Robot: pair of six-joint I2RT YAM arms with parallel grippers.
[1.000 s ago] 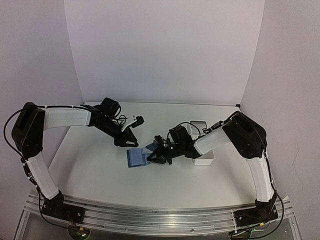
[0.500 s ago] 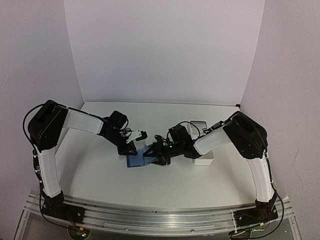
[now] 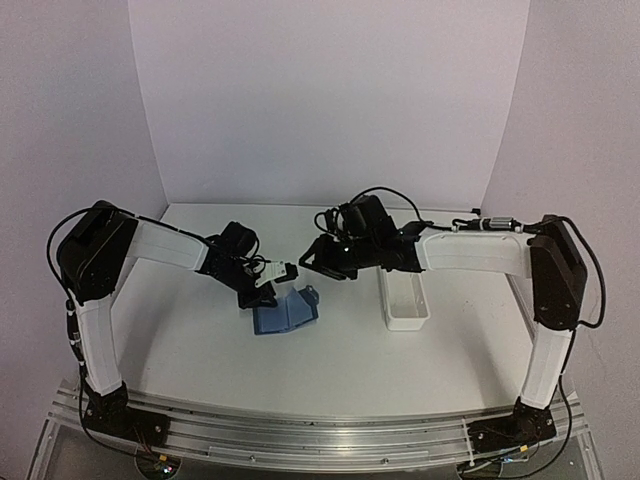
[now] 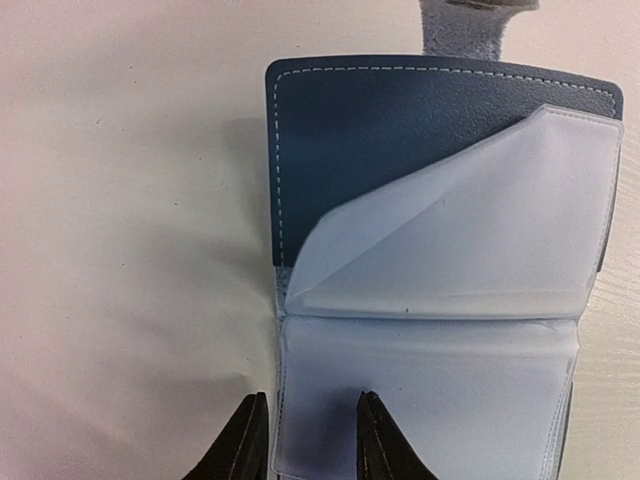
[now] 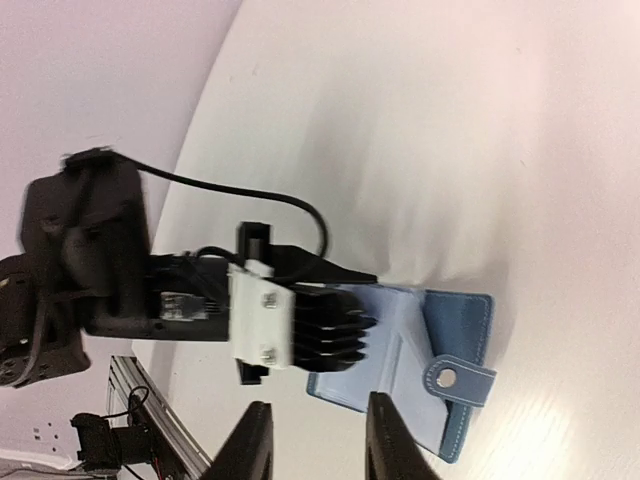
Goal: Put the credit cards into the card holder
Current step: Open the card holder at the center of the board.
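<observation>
The blue card holder (image 3: 288,312) lies open on the table, its flap propped up. In the left wrist view its blue flap (image 4: 400,150) is at the top, with clear sleeves below and one sleeve curling up. My left gripper (image 3: 263,295) is down at the holder's back edge. Its jaws (image 4: 305,445) stand a little apart astride that edge, one tip over the table and one over a sleeve. My right gripper (image 3: 310,258) is raised behind the holder, open and empty (image 5: 318,440). It looks down on the holder (image 5: 455,320) and its clasp tab (image 5: 458,380). No credit card shows.
A long white tray (image 3: 405,322) lies to the right of the holder, under the right forearm. White walls close off the back and both sides of the table.
My right gripper has lifted off the holder and drawn back and up. My left gripper has come down onto the holder's back edge. The flap now stands up.
</observation>
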